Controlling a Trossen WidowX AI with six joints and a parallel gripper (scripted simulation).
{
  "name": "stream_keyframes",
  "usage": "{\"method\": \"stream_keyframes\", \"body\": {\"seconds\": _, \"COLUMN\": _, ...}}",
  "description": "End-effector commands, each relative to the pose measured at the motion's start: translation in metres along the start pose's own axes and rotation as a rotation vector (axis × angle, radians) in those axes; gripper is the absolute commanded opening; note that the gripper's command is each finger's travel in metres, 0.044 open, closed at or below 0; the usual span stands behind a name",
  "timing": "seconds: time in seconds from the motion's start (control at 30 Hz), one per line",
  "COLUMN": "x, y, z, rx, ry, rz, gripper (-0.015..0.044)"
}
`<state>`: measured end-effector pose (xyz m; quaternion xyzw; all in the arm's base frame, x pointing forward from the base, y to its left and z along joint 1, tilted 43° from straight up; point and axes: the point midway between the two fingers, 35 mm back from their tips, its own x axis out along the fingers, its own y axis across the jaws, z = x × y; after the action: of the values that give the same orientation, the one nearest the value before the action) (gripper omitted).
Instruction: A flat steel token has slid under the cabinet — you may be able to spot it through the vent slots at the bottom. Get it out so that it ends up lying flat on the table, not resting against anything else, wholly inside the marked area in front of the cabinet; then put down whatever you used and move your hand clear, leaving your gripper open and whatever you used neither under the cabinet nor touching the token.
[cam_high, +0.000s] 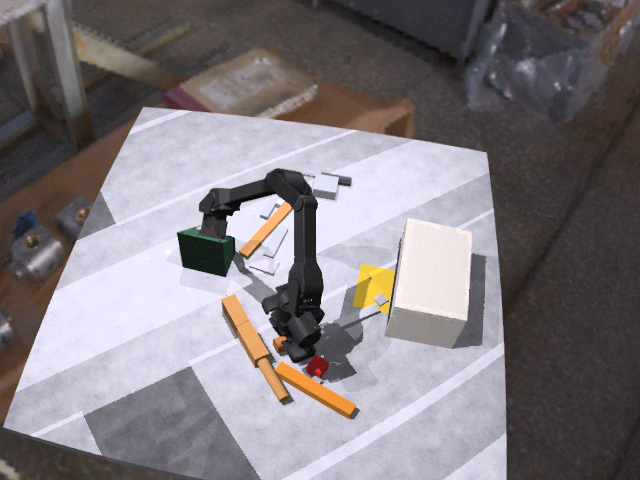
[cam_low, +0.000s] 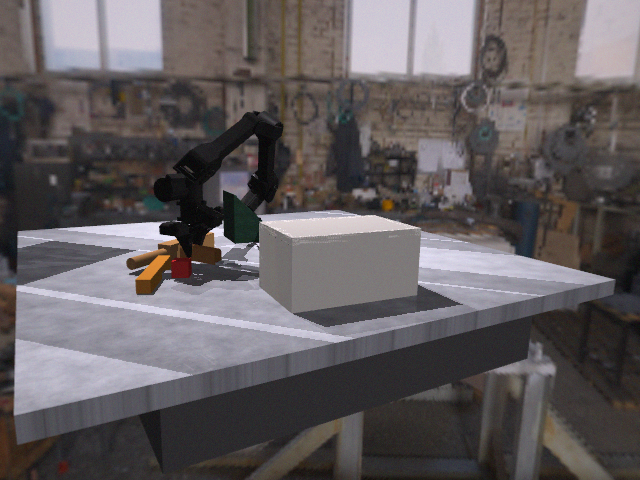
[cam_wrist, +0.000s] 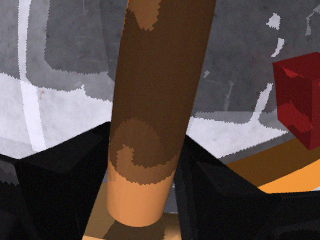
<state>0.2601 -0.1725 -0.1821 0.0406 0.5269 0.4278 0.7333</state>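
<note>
The small grey square token (cam_high: 381, 299) lies on the yellow marked area (cam_high: 366, 281), close to the front of the cream cabinet (cam_high: 434, 273) (cam_low: 356, 268). It is hidden in the exterior view. My gripper (cam_high: 300, 353) (cam_low: 188, 251) (cam_wrist: 144, 135) is low over the table, left of the cabinet, shut on the round orange-brown handle (cam_high: 279, 344) (cam_wrist: 150, 90) of a tool. The tool's thin grey rod (cam_high: 356, 320) reaches toward the cabinet and ends near the marked area's lower edge, with a small gap to the token. Whether its tip touches the table is unclear.
A red cube (cam_high: 317, 366) (cam_low: 180, 268) (cam_wrist: 296, 97) and an orange bar (cam_high: 316, 390) (cam_low: 151, 276) lie beside the gripper. A wooden block with a round handle (cam_high: 242, 328) lies left. A dark green block (cam_high: 205, 253), another orange bar (cam_high: 266, 229) and a grey block (cam_high: 325, 186) are farther back.
</note>
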Motion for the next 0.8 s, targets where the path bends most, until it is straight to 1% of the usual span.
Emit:
{"method": "stream_keyframes", "body": {"seconds": 0.0, "x": -0.006, "y": -0.007, "z": -0.001, "rx": -0.006, "ry": -0.012, "rz": -0.017, "gripper": 0.0000}}
{"method": "stream_keyframes", "body": {"seconds": 0.77, "x": -0.007, "y": -0.022, "z": -0.007, "rx": -0.006, "ry": -0.011, "rz": -0.019, "gripper": 0.0000}}
